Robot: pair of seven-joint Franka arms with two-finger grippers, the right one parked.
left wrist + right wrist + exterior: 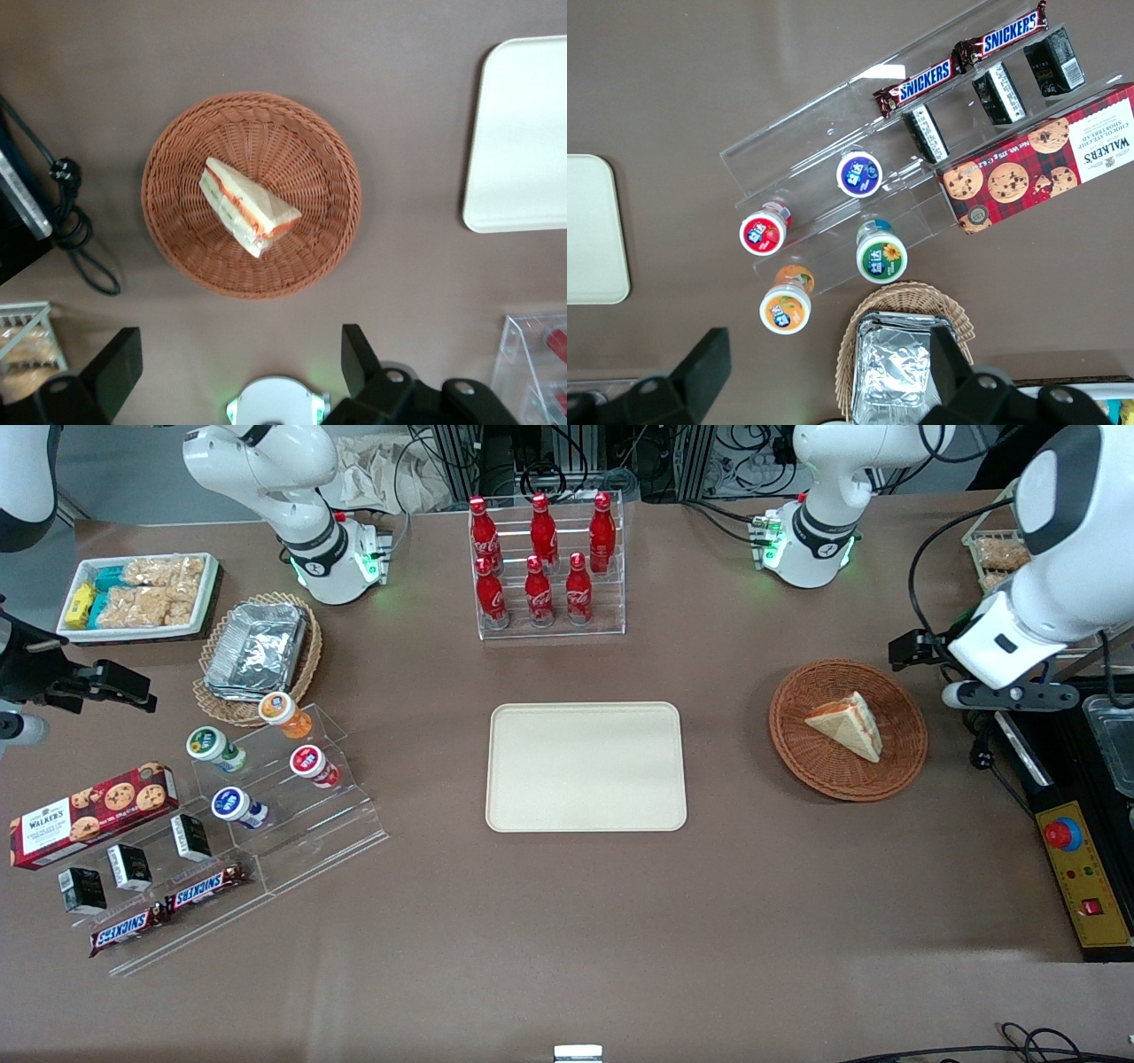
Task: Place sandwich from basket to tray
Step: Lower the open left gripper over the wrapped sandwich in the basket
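Observation:
The sandwich (pixel 849 724) (pixel 247 205), a white bread wedge with orange and green filling, lies in the round reddish-brown wicker basket (pixel 795 737) (pixel 175 161). The cream tray (pixel 586 766) (pixel 521 133) lies flat on the table with nothing on it, beside the basket toward the parked arm's end. My gripper (pixel 957 675) (pixel 237 356) hangs high above the table beside the basket's rim, toward the working arm's end. It is open, its fingers (pixel 359 352) set wide apart with nothing between them, and it touches neither basket nor sandwich.
A clear rack of red cola bottles (pixel 542 558) stands farther from the front camera than the tray. A black control box with a red button (pixel 1076 850) and cables (pixel 75 226) lie near the basket at the working arm's end. Snack displays (pixel 221 797) fill the parked arm's end.

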